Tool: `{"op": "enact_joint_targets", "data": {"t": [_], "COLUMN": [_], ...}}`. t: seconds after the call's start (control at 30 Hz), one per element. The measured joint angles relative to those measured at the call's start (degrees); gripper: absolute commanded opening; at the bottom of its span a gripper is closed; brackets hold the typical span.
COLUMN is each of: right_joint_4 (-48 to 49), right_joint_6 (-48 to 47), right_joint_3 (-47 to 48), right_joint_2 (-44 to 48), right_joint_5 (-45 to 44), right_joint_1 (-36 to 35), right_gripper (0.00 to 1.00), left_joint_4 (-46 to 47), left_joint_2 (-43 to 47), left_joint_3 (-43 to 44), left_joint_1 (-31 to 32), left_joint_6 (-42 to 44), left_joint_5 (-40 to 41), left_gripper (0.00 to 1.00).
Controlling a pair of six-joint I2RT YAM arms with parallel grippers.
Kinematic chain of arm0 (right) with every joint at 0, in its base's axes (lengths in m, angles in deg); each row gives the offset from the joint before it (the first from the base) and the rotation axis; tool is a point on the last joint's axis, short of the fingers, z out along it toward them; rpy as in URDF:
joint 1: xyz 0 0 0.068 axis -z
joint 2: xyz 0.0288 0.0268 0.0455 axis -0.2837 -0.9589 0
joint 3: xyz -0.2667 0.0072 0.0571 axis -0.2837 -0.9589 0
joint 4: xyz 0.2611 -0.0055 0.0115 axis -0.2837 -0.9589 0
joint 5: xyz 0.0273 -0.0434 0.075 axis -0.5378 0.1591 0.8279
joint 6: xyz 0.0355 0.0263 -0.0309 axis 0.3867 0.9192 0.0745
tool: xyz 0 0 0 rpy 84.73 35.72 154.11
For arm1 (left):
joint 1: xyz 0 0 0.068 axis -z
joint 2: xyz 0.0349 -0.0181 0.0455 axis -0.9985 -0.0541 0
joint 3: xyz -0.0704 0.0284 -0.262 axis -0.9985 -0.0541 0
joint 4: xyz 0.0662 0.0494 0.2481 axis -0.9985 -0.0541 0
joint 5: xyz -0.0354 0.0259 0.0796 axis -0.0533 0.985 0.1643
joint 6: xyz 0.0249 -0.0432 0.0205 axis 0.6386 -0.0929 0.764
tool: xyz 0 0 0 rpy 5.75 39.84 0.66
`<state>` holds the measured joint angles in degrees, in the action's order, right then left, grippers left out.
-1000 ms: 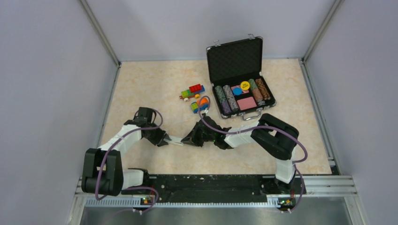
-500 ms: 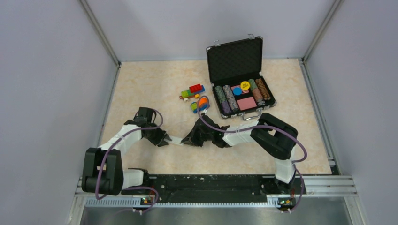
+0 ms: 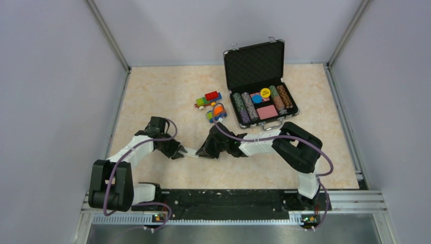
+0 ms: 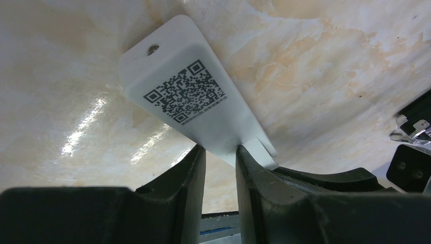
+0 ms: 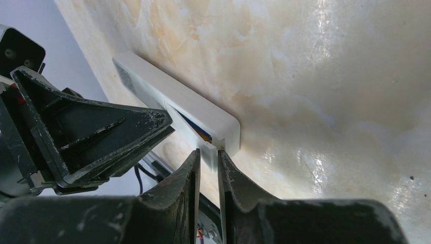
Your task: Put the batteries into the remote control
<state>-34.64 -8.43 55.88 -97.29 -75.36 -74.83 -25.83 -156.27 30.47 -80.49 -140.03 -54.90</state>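
Note:
The white remote control [image 3: 190,152] lies at the table's middle front, between my two grippers. In the left wrist view its back [image 4: 195,101] carries a QR code, and my left gripper [image 4: 221,152] is shut on its edge. In the right wrist view the remote [image 5: 173,104] shows an open battery bay with a blue and orange sliver of the batteries [image 5: 199,132] inside. My right gripper [image 5: 208,155] is shut on the small white cover piece [image 5: 208,152] at the bay's end. The left gripper's fingers [image 5: 101,132] sit just to the left.
An open black case [image 3: 254,63] with poker chips stands at the back right. Two colourful toy vehicles, one [image 3: 208,99] behind the other [image 3: 217,112], lie left of it, just behind my right wrist. The right arm's purple cable runs past the nearer toy.
The right arm's forearm has shifted slightly back and left, its gripper staying at the remote's end. The left arm and the remote have not visibly moved.

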Motion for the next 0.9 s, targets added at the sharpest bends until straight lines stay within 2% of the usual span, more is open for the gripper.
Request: {"op": "enact_joint_targets", "data": {"t": [0.43, 0.5, 0.6, 0.73, 0.9], "right_joint_4": [-7.61, -7.69, -7.61, -7.28, -7.76], "right_joint_6": [-3.06, -3.13, -3.1, -3.34, -3.58], "right_joint_3": [3.26, 3.26, 3.32, 3.76, 4.07], "right_joint_2": [-0.48, -0.48, -0.52, -0.76, -1.11], "right_joint_5": [-1.64, -1.64, -1.6, -1.38, -0.87], "right_joint_1": [-0.15, -0.15, -0.17, -0.17, -0.11], "right_gripper": [0.27, 0.26, 0.18, 0.05, 0.03], "left_joint_4": [0.33, 0.35, 0.42, 0.48, 0.48], "left_joint_2": [-0.13, -0.2, -0.28, -0.39, -0.46], "left_joint_3": [-0.09, -0.09, -0.09, -0.09, -0.09], "left_joint_1": [0.02, 0.02, 0.02, 0.0, 0.0], "left_joint_6": [0.02, 0.0, 0.02, 0.02, 0.02], "left_joint_5": [0.31, 0.28, 0.2, 0.02, -0.13], "left_gripper": [0.33, 0.32, 0.32, 0.32, 0.32]}}
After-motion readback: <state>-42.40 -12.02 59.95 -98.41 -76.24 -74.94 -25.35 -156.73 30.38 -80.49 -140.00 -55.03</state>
